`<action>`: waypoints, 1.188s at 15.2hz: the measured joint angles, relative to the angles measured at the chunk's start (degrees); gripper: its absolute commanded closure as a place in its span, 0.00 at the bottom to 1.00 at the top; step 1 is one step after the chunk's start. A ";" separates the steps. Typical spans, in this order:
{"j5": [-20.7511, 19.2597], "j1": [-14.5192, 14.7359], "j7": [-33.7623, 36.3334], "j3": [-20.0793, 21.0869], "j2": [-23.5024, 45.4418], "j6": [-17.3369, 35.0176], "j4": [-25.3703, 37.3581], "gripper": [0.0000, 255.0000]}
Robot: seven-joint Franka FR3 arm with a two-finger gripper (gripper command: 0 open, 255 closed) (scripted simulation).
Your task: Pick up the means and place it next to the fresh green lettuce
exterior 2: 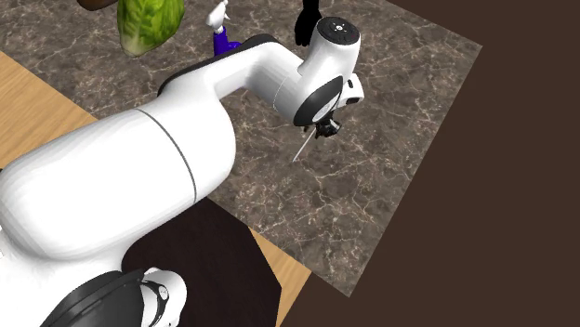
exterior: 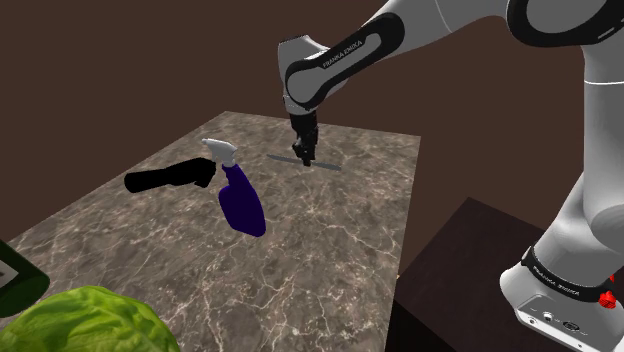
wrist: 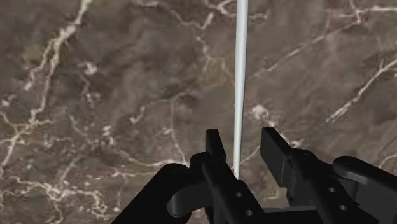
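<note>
Five things on the marble table (exterior: 330, 250), read across the shoulder view from its left: a dark green object at the edge, lettuce (exterior: 85, 320) at the near corner, a black club-like object (exterior: 170, 177), a purple spray bottle (exterior: 240, 200) tipped over beside it, then the rod (exterior: 328, 165), thin and grey, lying flat toward the far side. I take the rod for the thing to fetch.

Gripper (exterior: 304, 152) sits right over the rod, pointing straight down. In the wrist view the fingers (wrist: 213, 149) stand spread with the rod (wrist: 240, 76) running between them, closer to one finger than the other. I can't see either pad pressing it, so not held.

Step in hand, by my reading: the grasp itself, lined up but not closed.

Next move: squeeze shut across the rod. It is slim and flat on the stone, so the tips must be low enough to catch it. Then lift and carry toward the lettuce, keeping clear of the spray bottle on the way.
</note>
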 measured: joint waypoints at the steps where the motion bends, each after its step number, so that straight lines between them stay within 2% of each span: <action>1: 0.00 0.00 0.00 0.00 0.00 0.00 0.00 1.00; 8: 0.00 0.00 0.00 0.00 0.00 0.01 0.00 1.00; 18: 0.54 -0.14 -0.42 0.21 -2.57 -5.76 3.26 1.00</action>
